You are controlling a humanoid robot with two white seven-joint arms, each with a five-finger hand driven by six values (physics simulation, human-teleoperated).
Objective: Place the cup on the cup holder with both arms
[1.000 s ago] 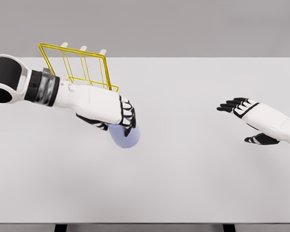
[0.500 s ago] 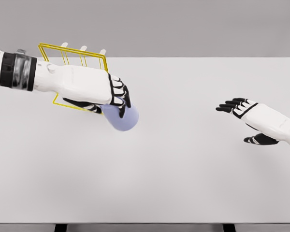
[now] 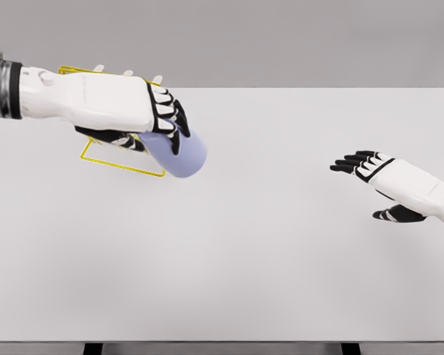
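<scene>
The left hand (image 3: 137, 111) is entering from the picture's left edge, with its white forearm running nearly level across the upper left of the view. Its black-jointed fingers (image 3: 170, 118) are curling over the upper part of the lavender cup (image 3: 179, 154) and are clamping it. The cup is hanging tilted below and to the right of the palm, with its rounded end pointing down and to the right. Whether the cup is clear of the table (image 3: 266, 251) or touching it is not determinable from this view.

The yellow wire cup holder (image 3: 122, 164) is standing on the table near its far left corner. The left hand and forearm are covering most of the holder; only the lower wire rail, a short section of the top rail and three pale peg tips (image 3: 127, 73) are showing. The cup is sitting in front of the holder's right end, overlapping the lower rail in the picture.

The right hand (image 3: 388, 181) is lying well apart on the right side of the table. Its fingers are extending toward the left, spread and relaxed, and are holding nothing.
</scene>
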